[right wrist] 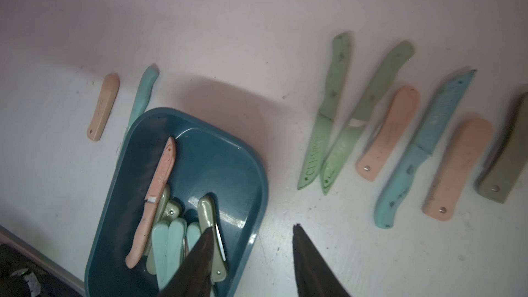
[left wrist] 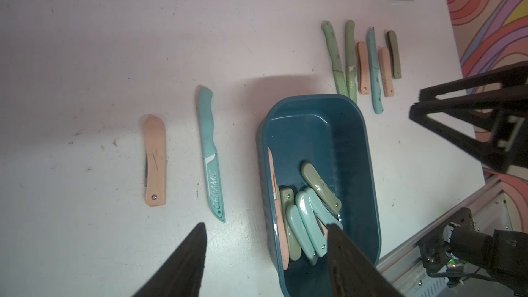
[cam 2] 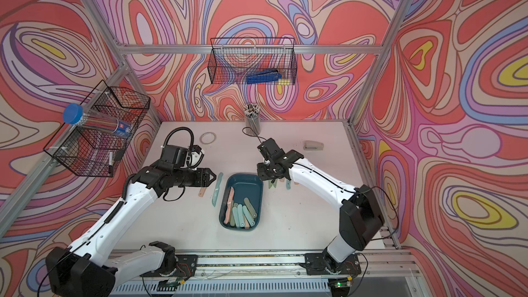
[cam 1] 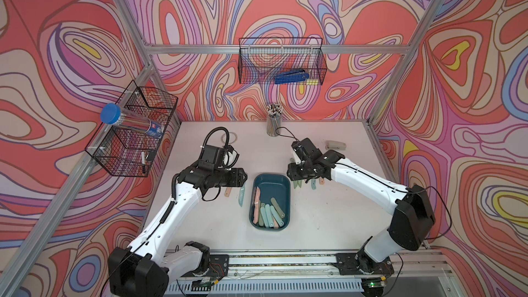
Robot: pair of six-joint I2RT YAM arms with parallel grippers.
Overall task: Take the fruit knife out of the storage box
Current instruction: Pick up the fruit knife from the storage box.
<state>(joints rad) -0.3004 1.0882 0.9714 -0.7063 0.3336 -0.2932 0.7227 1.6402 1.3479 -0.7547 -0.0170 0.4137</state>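
The left arm (cam 1: 183, 195) hangs, jaws apart and empty, near a teal knife (cam 1: 242, 195) on the bench (cam 1: 314, 224). In the storage box (cam 1: 275, 185) the pink fruit knife (cam 1: 257, 197) seems to hug the wall beside heaped folding knives (cam 1: 270, 217), so a reach may catch the rim or lift two. The right arm (cam 1: 365, 178) has jaws gaping empty.

The storage box (cam 1: 273, 185), a dark teal tub with rounded corners, sits in the lower middle of both top views. Inside, a pink knife (cam 1: 256, 199) lies along its left wall; folded green and light blue knives (cam 1: 270, 216) are piled at its lower end.
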